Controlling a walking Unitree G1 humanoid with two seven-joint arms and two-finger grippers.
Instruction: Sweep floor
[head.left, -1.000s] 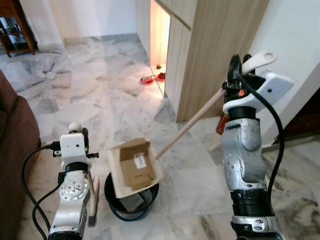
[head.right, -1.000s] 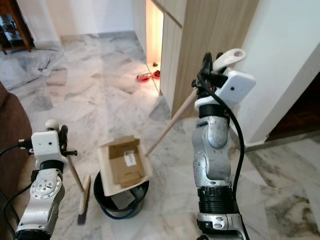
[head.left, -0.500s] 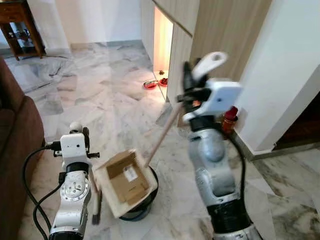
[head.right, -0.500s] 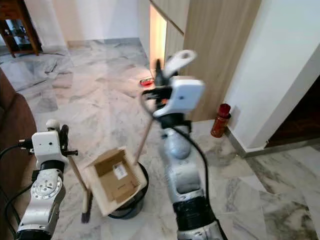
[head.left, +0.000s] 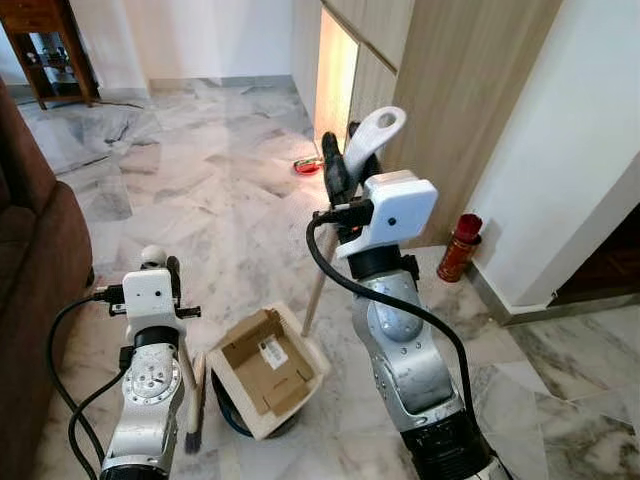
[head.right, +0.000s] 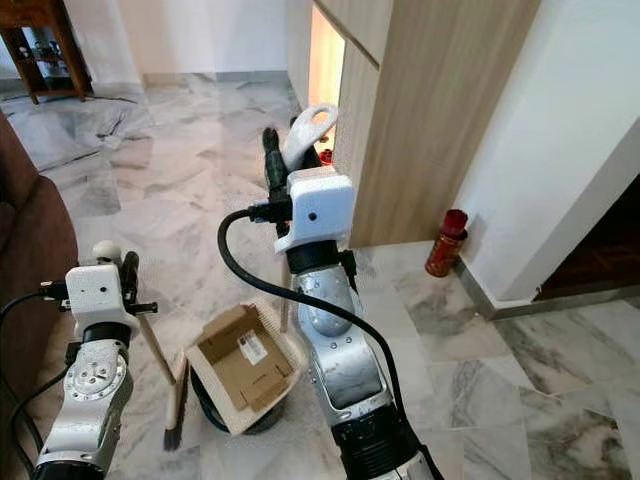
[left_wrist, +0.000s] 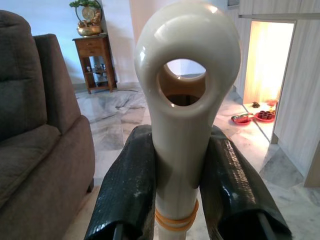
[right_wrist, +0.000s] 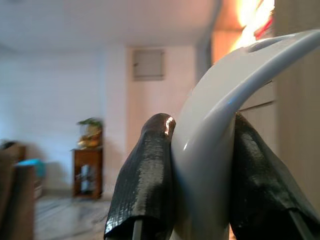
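Left wrist view: left tool (left_wrist: 182, 165) pinching broom handle (left_wrist: 184, 100), brush (head.left: 193, 437) down on marble floor (head.left: 200, 200). Right tool (head.left: 338, 178) clamped on dustpan handle (head.left: 372, 140), dustpan (head.left: 268, 368) with cardboard over black bin (head.left: 222, 412).

Grey-veined white marble floor (head.left: 200, 190), glossy, running from the foreground to the far wall. Near the front, a dark round bin (head.left: 235, 420) standing on it, mostly covered by a dustpan holding an open cardboard box. Just beside the bin, broom bristles (head.left: 192, 435) touching the tiles. By the white wall, a red canister (head.left: 459, 247) upright on the floor. In the lit wooden alcove, red bowls (head.left: 308, 167) on the ground. Along one edge, a brown sofa (head.left: 35, 270). At the far corner, a wooden side table (head.left: 55, 45).
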